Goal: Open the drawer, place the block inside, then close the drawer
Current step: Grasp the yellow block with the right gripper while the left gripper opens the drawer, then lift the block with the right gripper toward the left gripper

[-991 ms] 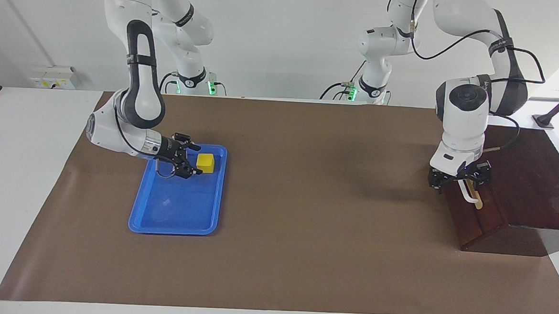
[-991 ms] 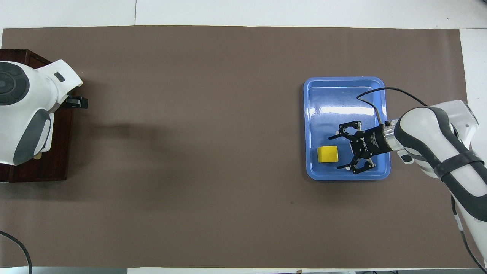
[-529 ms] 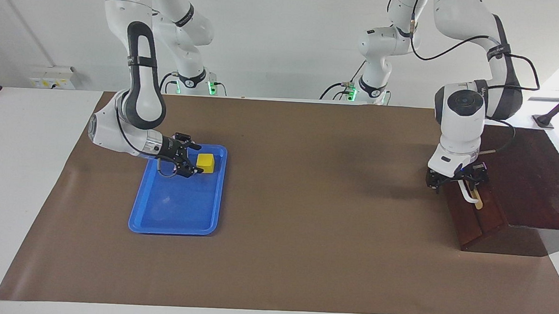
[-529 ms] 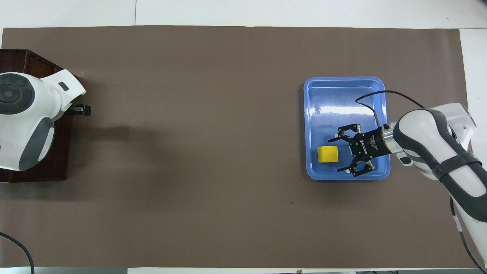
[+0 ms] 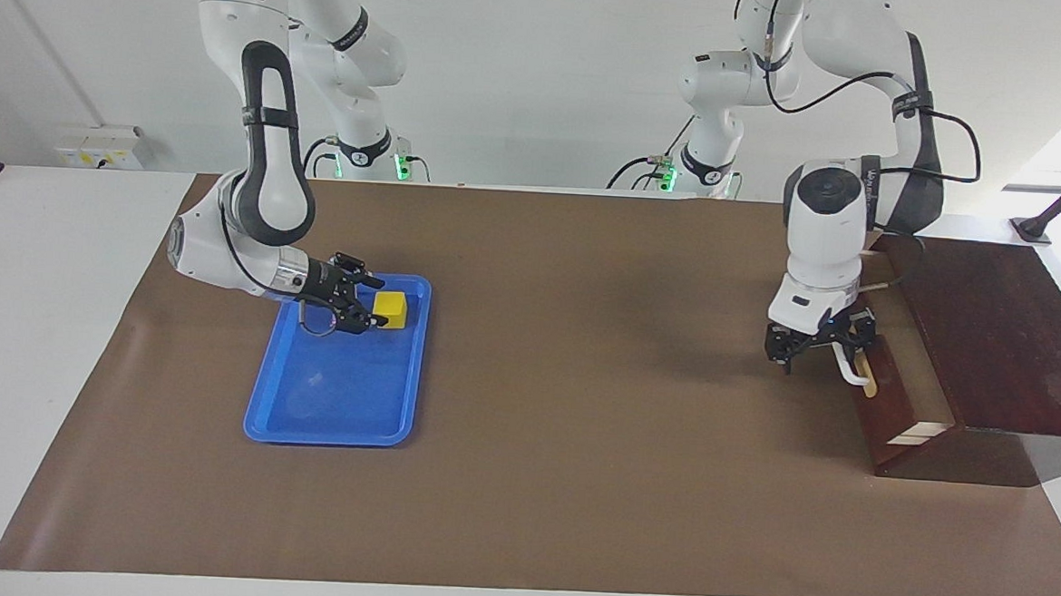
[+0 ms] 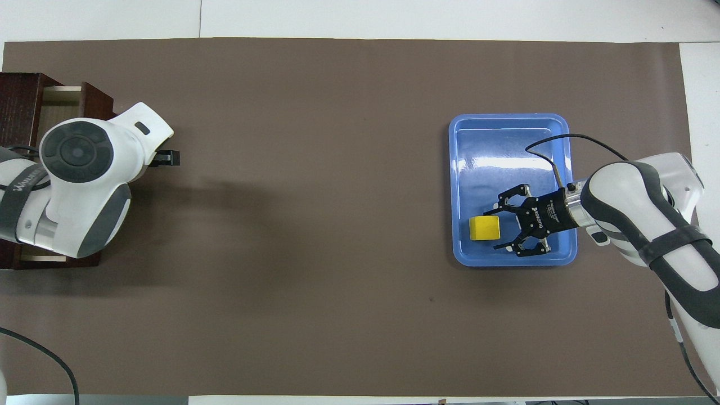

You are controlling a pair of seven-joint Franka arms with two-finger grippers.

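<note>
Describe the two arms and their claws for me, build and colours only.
Both arms are glossy white with dark grey bands at the joints and black cables looped alongside. The left claw and right claw are black, open-linkage two-finger units; the right one carries white lettering.

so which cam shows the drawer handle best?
Facing view. The handle shows in part, white bar on the drawer front, left claw at it. Overhead, the left arm covers the handle; only the drawer's pale interior shows.

Robot lab: paper-covered table (image 5: 575, 482)
</note>
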